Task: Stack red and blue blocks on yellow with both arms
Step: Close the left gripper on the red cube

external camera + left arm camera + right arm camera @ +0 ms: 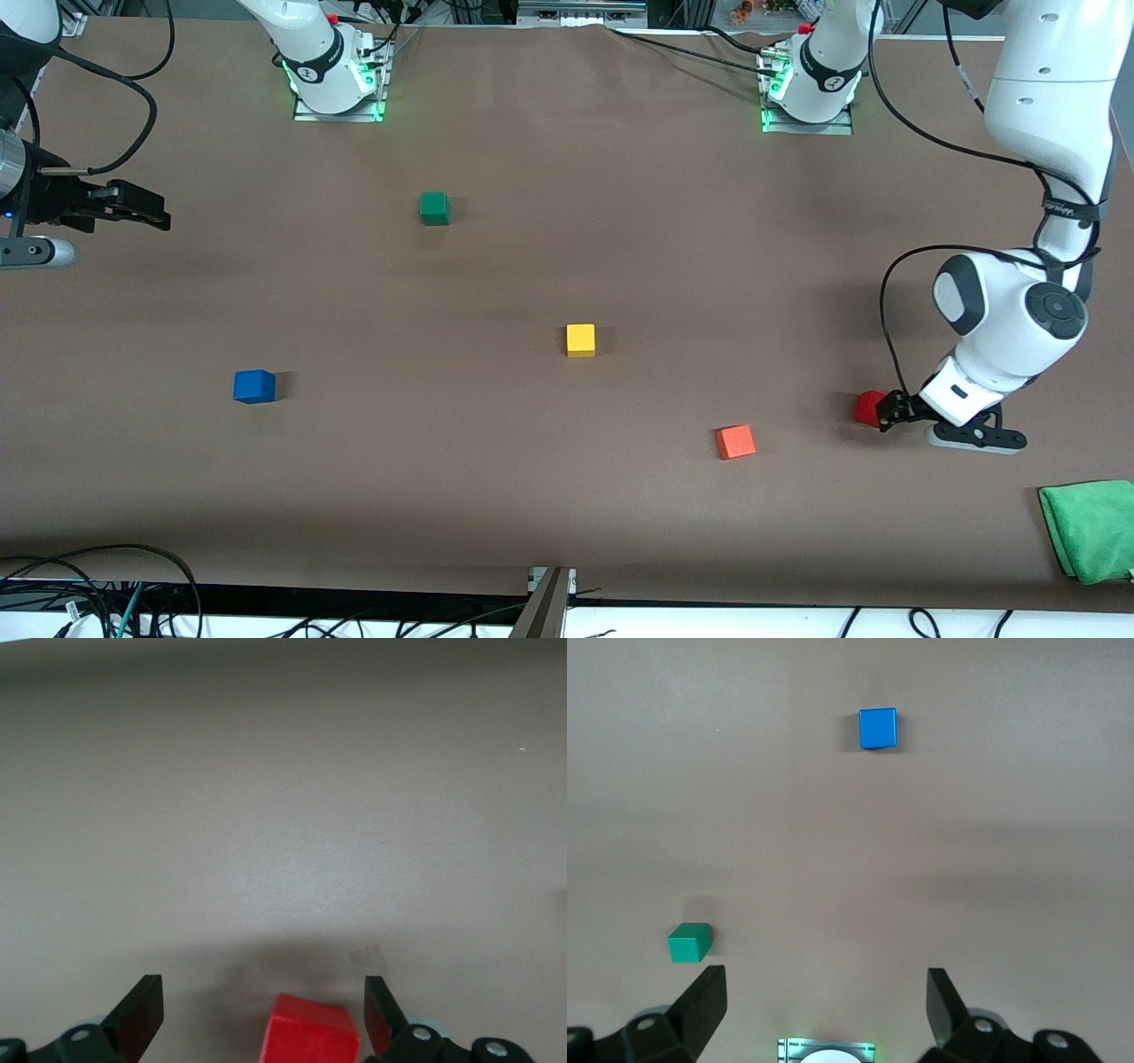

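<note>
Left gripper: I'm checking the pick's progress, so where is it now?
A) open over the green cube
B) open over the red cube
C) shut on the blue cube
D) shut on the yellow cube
B: the left gripper stands open over the red cube, not yet clamped.

My left gripper (pixel 886 412) is still above the red block (pixel 870 408), jaws spread wide, and the wrist view shows bare bench (pixel 567 496) on both sides of the block. The orange-red block (pixel 735 441) lies near, toward the right arm's end, with open bench between. The green cloth (pixel 1090 530) lies nearer the front camera, well apart. My right gripper (pixel 133 208) waits, spread open, above the bench at its own end; the blue block (pixel 254 386) and the green block (pixel 434 208) stand alone. The yellow block (pixel 580 339) stands mid-bench, open all round.
</note>
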Controlling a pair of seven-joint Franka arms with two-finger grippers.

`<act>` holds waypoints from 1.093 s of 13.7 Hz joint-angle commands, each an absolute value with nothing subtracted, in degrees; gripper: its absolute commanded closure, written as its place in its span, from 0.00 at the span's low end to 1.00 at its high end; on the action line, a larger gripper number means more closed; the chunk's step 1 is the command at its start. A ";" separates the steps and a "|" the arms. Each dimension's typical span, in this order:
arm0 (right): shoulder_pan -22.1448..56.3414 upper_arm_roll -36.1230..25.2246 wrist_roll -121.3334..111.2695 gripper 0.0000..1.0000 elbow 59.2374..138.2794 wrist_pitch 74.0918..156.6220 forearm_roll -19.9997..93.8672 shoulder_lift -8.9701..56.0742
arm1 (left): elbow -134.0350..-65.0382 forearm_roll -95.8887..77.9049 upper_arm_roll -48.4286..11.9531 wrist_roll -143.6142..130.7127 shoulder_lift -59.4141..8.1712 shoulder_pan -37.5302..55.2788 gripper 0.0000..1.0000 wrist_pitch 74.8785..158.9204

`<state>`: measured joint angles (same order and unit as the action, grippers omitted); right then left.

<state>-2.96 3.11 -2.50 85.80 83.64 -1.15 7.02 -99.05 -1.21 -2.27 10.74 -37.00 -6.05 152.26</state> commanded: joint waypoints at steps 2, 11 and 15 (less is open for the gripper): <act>-3.16 3.16 -2.46 0.00 84.64 83.23 -0.79 7.38 | -101.68 -1.32 -2.02 6.16 -34.64 -3.69 0.00 152.67; -3.16 3.16 -2.46 0.00 84.73 83.23 -0.79 7.38 | -103.27 -1.23 -2.20 7.89 -32.08 -4.22 0.00 134.39; -3.25 3.16 -2.46 0.00 84.64 83.23 -0.79 7.38 | -96.35 -1.14 -1.94 9.23 -34.45 -4.13 0.00 133.95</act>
<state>-2.97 3.11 -2.50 85.79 83.64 -1.15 7.02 -100.12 -1.21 -2.28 7.49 -34.09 -4.10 135.72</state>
